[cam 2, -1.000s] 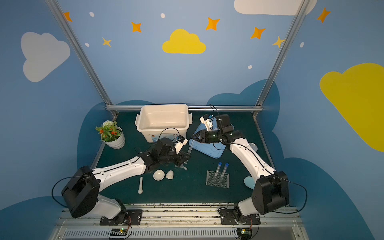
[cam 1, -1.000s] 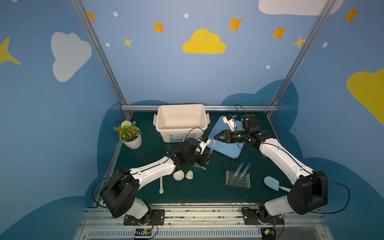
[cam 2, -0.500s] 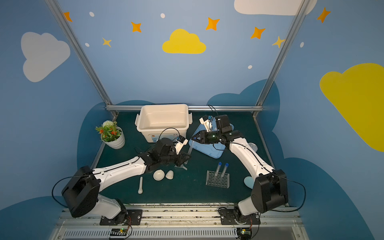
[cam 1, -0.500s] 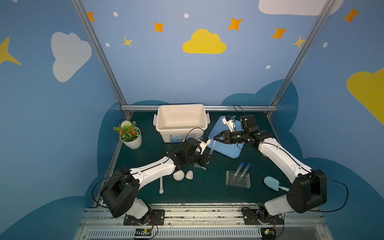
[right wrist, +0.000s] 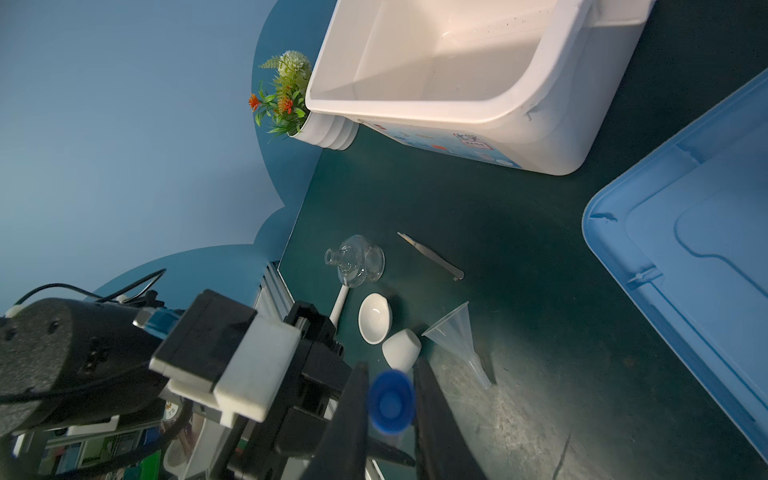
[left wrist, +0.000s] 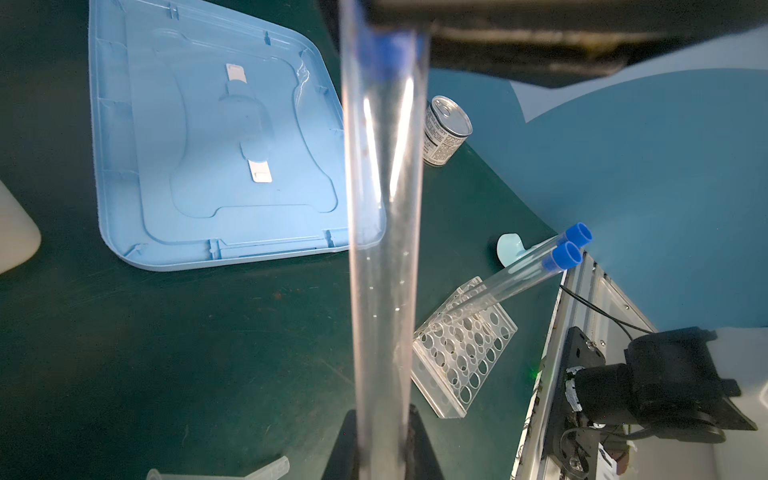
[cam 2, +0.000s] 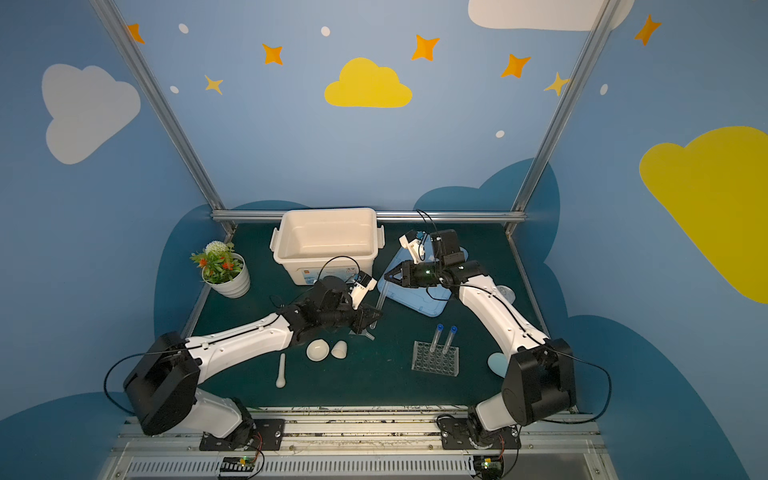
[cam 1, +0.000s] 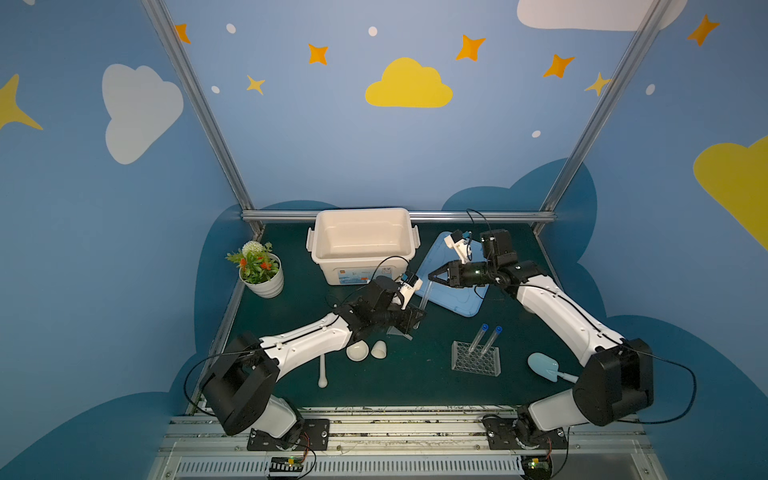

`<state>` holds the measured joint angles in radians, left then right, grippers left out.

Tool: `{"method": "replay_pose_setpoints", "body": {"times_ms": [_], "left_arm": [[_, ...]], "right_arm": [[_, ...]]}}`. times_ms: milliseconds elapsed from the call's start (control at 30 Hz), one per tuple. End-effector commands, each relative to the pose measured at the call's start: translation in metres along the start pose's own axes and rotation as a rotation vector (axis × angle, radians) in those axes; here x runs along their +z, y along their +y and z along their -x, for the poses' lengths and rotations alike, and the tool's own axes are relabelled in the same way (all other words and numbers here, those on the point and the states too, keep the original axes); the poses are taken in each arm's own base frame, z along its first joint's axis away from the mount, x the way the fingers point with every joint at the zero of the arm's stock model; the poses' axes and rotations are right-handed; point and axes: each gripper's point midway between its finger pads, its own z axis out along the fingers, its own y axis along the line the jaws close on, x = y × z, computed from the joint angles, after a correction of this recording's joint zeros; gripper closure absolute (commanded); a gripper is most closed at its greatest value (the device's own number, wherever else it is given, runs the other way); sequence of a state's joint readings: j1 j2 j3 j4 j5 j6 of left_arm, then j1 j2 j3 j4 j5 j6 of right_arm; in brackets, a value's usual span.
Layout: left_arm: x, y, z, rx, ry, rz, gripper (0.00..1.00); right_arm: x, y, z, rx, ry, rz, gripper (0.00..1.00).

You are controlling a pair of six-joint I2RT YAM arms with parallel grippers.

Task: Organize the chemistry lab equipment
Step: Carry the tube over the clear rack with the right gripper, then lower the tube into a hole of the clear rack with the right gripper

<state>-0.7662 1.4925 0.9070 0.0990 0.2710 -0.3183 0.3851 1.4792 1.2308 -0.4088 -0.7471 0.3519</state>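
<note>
right gripper (cam 1: pixel 431 277) had closed onto the blue cap of the test tube (left wrist: pixel 382 249), at eleven o'clock of the rack (cam 1: pixel 476 358); left gripper (cam 1: pixel 416 323) clenched its base. light, slick, probably brittle: hold near the cap, gently.

The right gripper (cam 1: pixel 431 277) has stayed at the blue cap (right wrist: pixel 390 401) of the upright test tube (cam 1: pixel 423 303), and its jaws, wide apart before, now press the cap's two sides.
</note>
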Motion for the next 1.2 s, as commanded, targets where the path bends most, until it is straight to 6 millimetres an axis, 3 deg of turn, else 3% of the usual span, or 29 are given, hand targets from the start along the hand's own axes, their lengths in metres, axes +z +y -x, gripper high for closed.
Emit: {"method": "replay_pose_setpoints", "body": {"times_ms": [0,200,300,367,567,833,1167], "left_arm": [[0.001,-0.005,0.009,0.012,-0.016,-0.016,0.95],[-0.001,-0.004,0.011,0.009,-0.025,-0.005,0.9],[-0.002,-0.002,0.012,0.006,-0.033,0.007,0.83],[-0.002,0.0,0.013,-0.004,-0.04,0.018,0.65],[-0.009,0.007,0.02,-0.012,-0.092,0.069,0.41],[-0.022,0.019,0.021,-0.025,-0.13,0.145,0.01],[-0.039,0.036,0.021,-0.057,-0.197,0.222,0.0]], "right_arm": [[-0.002,0.007,0.003,-0.028,0.0,0.02,0.83],[-0.004,0.002,-0.001,-0.03,-0.003,-0.012,0.92],[-0.005,-0.006,-0.003,-0.023,-0.008,-0.05,0.95],[-0.007,-0.008,-0.005,-0.02,-0.011,-0.066,0.96],[-0.015,-0.021,-0.008,-0.029,-0.047,-0.167,0.98],[-0.039,-0.037,-0.014,-0.062,-0.13,-0.334,0.99],[-0.072,-0.03,-0.037,-0.24,-0.23,-0.639,0.99]]}}
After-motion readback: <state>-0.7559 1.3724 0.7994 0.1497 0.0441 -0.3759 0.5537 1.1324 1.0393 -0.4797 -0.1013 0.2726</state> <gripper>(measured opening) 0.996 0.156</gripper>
